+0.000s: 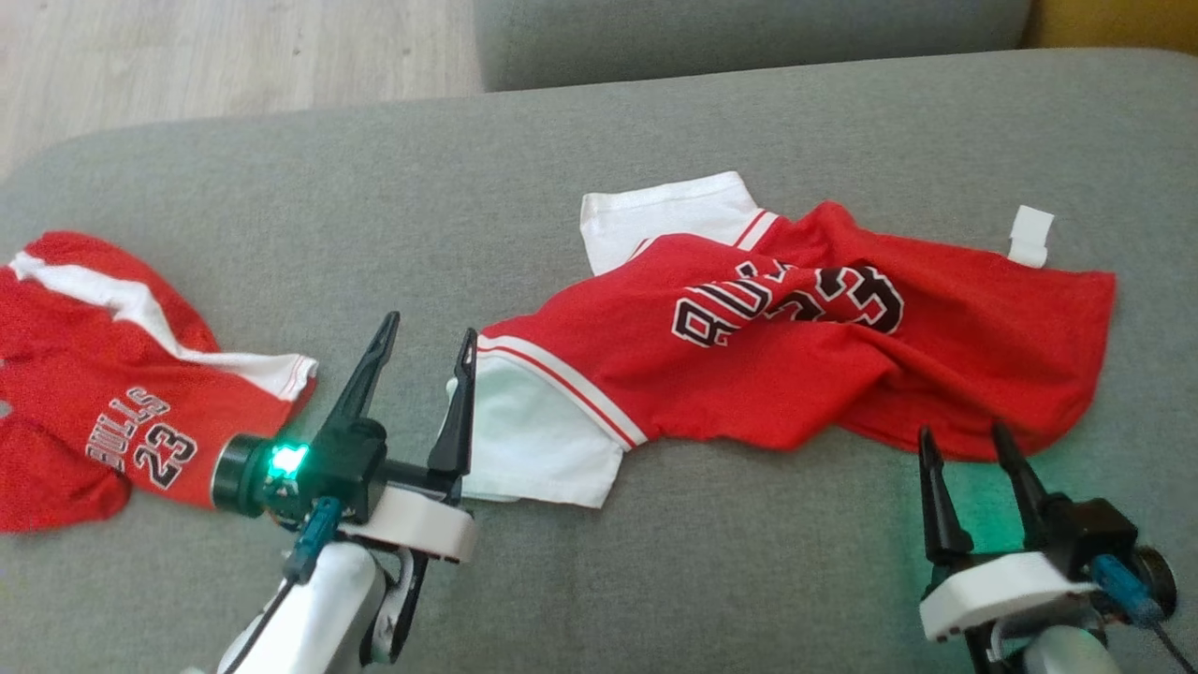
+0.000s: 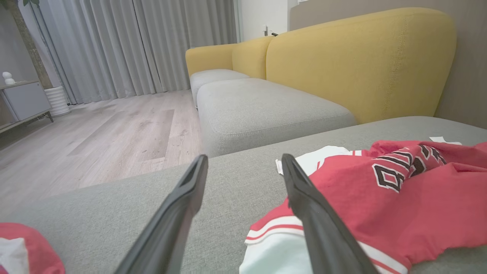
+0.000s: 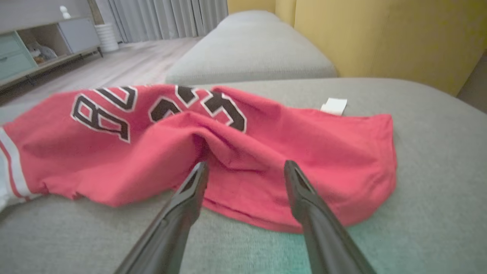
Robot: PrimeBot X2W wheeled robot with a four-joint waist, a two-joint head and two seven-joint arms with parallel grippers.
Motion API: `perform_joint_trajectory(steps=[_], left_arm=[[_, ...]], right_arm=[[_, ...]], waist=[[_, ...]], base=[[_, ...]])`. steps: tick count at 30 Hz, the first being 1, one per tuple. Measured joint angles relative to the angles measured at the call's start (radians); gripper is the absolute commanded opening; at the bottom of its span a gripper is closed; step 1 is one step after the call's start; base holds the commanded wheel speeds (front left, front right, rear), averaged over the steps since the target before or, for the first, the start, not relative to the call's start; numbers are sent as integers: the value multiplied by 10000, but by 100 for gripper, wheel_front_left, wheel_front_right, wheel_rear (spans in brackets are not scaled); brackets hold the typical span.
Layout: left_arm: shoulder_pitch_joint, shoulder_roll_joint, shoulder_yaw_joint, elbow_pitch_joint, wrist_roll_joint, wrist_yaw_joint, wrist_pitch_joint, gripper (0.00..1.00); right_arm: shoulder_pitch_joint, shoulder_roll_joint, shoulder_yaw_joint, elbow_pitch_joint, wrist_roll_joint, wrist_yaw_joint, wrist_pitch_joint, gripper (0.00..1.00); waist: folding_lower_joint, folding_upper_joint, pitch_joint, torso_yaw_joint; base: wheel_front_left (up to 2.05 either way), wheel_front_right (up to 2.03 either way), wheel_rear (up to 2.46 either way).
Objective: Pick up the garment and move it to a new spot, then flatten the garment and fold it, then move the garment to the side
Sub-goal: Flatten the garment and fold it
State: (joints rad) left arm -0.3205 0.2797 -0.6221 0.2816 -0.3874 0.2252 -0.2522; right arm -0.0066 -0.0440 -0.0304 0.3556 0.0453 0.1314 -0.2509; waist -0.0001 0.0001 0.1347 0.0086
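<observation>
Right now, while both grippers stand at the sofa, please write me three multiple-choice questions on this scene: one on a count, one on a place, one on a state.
1. How many red jerseys lie on the grey cushion?
A. one
B. two
C. four

2. Where is the left gripper?
A. at the white sleeve of the middle jersey
B. on top of the left jersey
C. touching the right gripper

3. How does the right gripper stand?
A. shut on the hem
B. open, holding nothing
C. shut on a sleeve

Answers:
1 B, the left jersey and the middle jersey both lie there.
2 A, one of its fingers stands at the sleeve's edge in the head view.
3 B, its fingers stand apart and grip no cloth.
</observation>
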Motion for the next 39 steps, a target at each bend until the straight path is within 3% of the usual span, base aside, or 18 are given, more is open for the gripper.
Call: perform_joint_trajectory(steps=[9,15,16,17,27,31,39], left_arm=[[9,-217,366,-88,401,-418,0,100],[4,-426,558,17,640,-633,0,100],[4,-437,619,29,646,-677,0,100],[4,-445,683,44,650,-681,0,100],[34,-675,1118,224,895,-859,0,100],[100,-805,1175,247,926,-951,0,100],[199,-1348,1373,376,1193,-1231,0,100]], right_arm=[[-1483,0,17,2347,-123,0,493,100],[-2270,-17,75,3147,-479,0,840,100],[-2392,-23,67,3254,-562,0,869,91],[-2483,-23,56,3333,-681,0,940,0],[-2209,-4,-1114,3066,-2205,2,1524,0],[-1796,-410,-1262,2560,-2495,2,2094,0],[-1224,-2955,-941,846,-1440,2,4332,0]], waist=[[1,0,402,302],[1,0,566,357],[0,0,572,346],[1,0,570,329],[0,0,186,-109],[1,0,33,-253],[1,0,-189,-331]], base=[[0,0,0],[0,0,0],[0,0,0],[0,0,0],[0,0,0],[0,0,0],[0,0,0]])
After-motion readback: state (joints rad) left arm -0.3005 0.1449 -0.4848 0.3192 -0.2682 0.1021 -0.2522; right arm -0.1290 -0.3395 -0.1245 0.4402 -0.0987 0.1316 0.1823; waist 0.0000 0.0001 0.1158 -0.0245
